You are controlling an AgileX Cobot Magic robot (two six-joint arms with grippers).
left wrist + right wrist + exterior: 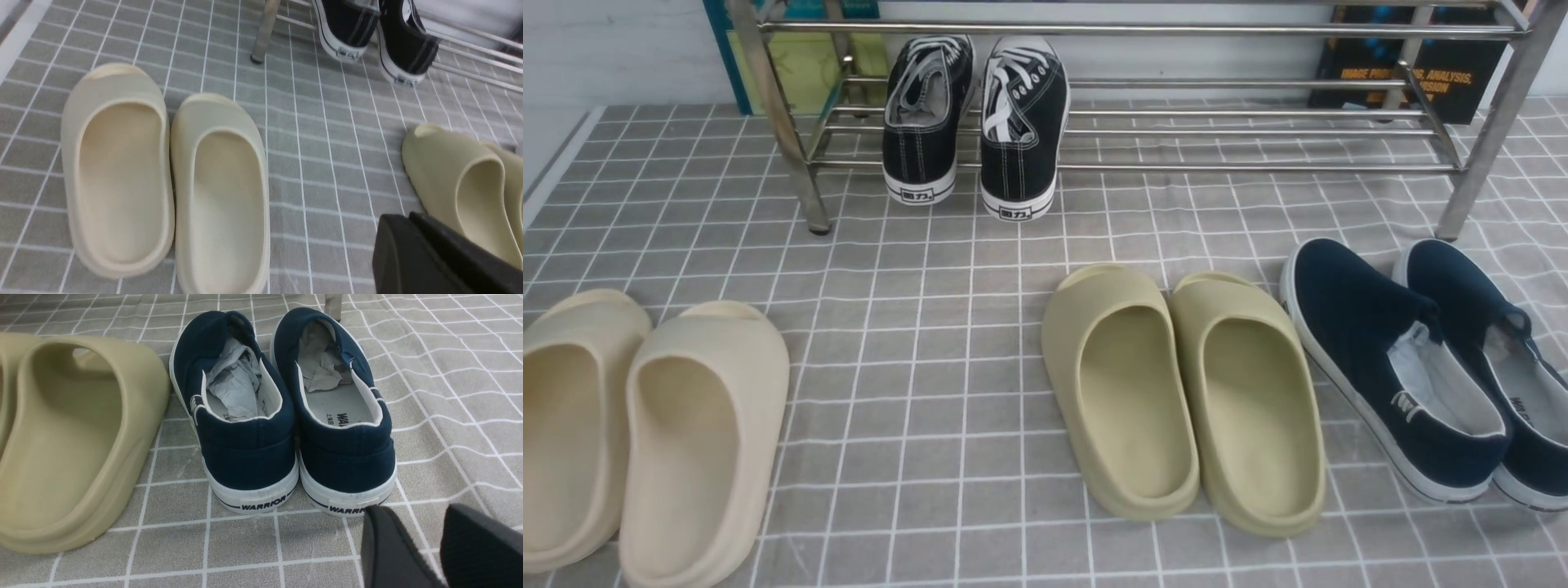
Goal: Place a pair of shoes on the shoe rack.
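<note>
Neither arm shows in the front view. In the left wrist view the left gripper (pixel 412 228) sits at the lower right of the frame, its two dark fingers pressed together with no gap showing, holding nothing and hanging over the grey checked cloth (pixel 327 171) beside an olive slipper. In the right wrist view the right gripper (pixel 439 539) is at the lower right, its fingers standing apart with a strip of cloth visible between them, empty, just behind the heels of the navy slip-on shoes (pixel 282 404).

The pair of shoes (pixel 976 122), black lace-ups with white laces, rests on the lower bars of the shoe rack (pixel 1258 131) at the upper centre-left of the front view, toes in, heels hanging over the front bar. Each heel carries a small white label with dark characters I can't make out.

The navy heels read "WARRIOR", the right one partly hidden by a finger; one insole shows "WA" and small print too fine to read. A dark poster (pixel 1421 77) behind the rack, upper right, shows orange lettering including "IMAGE" and "ANALYSIS". The beige slippers (pixel 645 433) lie lower left, the olive slippers (pixel 1184 392) at centre.
</note>
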